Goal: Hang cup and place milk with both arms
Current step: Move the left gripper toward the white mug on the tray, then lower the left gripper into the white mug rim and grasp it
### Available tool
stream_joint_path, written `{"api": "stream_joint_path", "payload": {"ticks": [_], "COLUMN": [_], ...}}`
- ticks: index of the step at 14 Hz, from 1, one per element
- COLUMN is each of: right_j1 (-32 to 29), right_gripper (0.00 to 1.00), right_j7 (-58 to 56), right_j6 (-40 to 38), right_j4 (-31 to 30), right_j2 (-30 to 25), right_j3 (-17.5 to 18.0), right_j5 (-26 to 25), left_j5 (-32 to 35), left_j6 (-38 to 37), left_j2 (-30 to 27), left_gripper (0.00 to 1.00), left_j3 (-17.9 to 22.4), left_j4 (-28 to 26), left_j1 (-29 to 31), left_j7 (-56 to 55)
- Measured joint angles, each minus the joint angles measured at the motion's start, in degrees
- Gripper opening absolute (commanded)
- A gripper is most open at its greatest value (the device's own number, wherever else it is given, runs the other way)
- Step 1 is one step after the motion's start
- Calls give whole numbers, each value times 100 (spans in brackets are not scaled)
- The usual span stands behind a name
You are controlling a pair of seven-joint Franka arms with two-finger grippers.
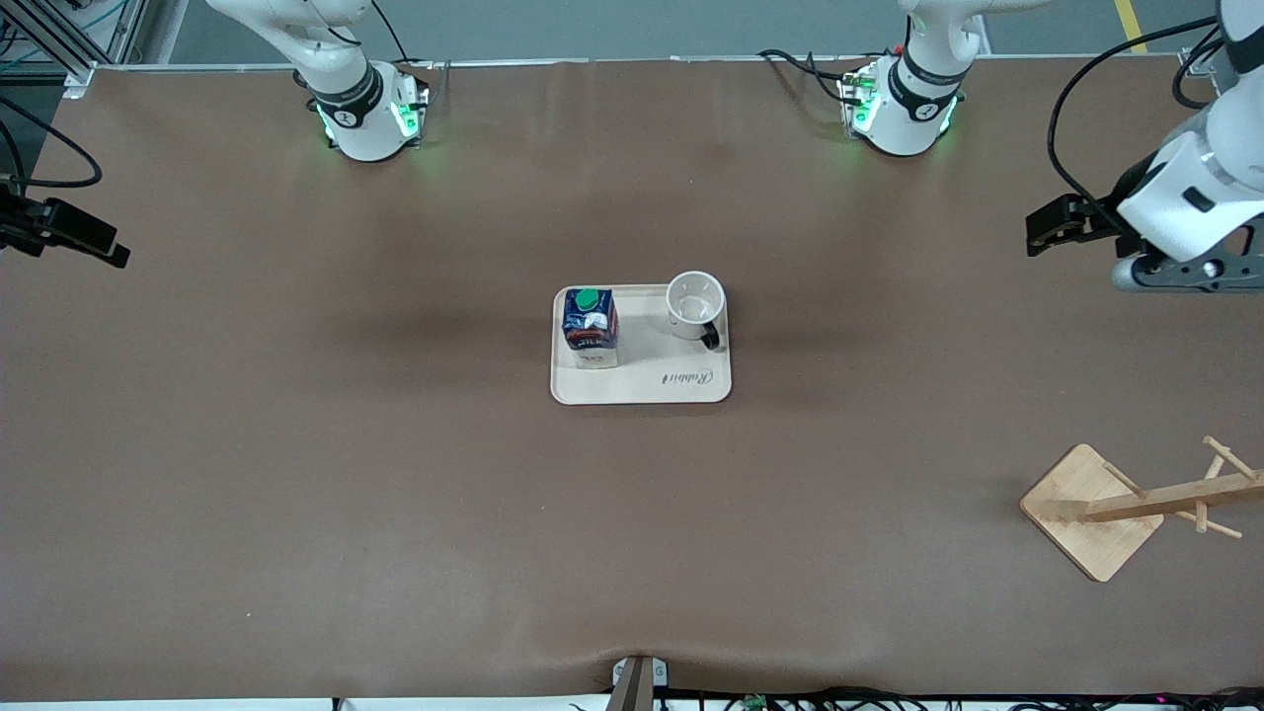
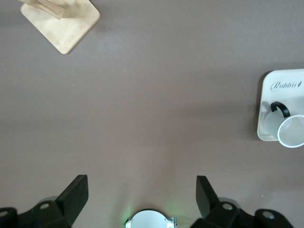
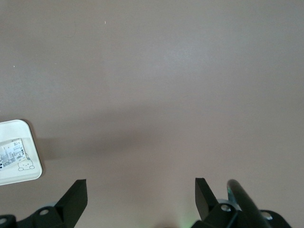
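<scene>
The cup [image 1: 695,305], a white mug with a black loop handle, stands upright on a beige tray [image 1: 681,385] mid-table. The milk [image 1: 590,327], a dark blue carton with a green cap, stands beside it on the tray, toward the right arm's end. My left gripper [image 1: 1047,225] is open and empty, high over the left arm's end of the table. The left wrist view shows its spread fingers [image 2: 76,194] and the cup [image 2: 290,131]. My right gripper [image 1: 89,237] is open and empty over the right arm's end. The right wrist view shows the milk's pale lower side [image 3: 12,154].
A wooden cup rack [image 1: 1091,509] with pegs stands near the front camera at the left arm's end; its base also shows in the left wrist view [image 2: 61,23]. The tray's rim shows in the left wrist view [image 2: 264,109] and the right wrist view [image 3: 34,172]. Brown cloth covers the table.
</scene>
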Motion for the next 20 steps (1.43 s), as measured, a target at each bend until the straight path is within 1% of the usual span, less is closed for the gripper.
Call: {"api": "stream_joint_path", "payload": {"ticks": [4,8,11,15,20], "right_j1": [0,-7,18,29,-102], "right_gripper": [100,100,100,100,100], "right_j7": [0,0,-2,-1,-22], "right_j6": [1,15,-3,-4,-17], "right_j4": [49,176,223,223,223], "right_j2": [0,0,-1,-1,99], "right_j3": [0,-6,64,81,24], "right_j5": [0,5,-87,-139,-203], "left_j5": [0,0,0,0,-39], "left_j6": [248,624,1251,2083,3173], "left_j2": [29,32,34,45,131], "left_gripper": [100,100,100,100,100], "left_j3": [-379,-918,-1317,-1855,-2345], "left_j4": [-505,-957,-1530,-2152,-2920], "left_j1": [-25,-45,-57,-64,-75], "left_j7": [-402,-1192,-1875,-2925,-3786]}}
